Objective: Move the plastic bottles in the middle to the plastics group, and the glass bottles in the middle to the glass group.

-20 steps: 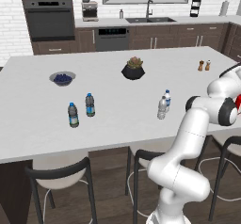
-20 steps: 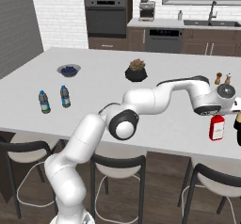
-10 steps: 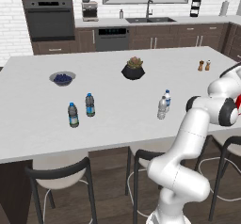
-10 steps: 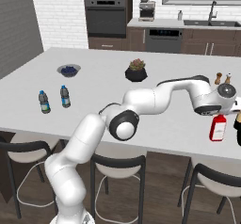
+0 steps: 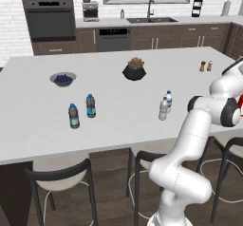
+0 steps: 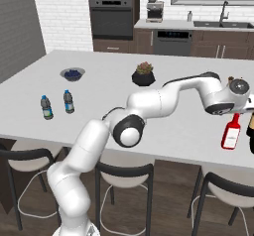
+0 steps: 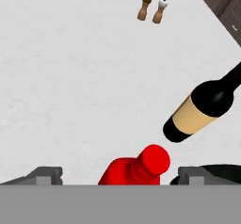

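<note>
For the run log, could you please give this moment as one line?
hand: open, over red bottle | red bottle: upright on island counter, beside dark bottle | plastic bottles: mid-counter, unmoved

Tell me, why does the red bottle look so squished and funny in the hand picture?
In the hand view the camera looks almost straight down on the red bottle, so its cap looms large and its body is cut off at the bottom edge; the dark bottle beside it looks slanted the same way. In the right base view the red bottle stands upright and normally shaped, with no visible shadow on the counter.
</note>
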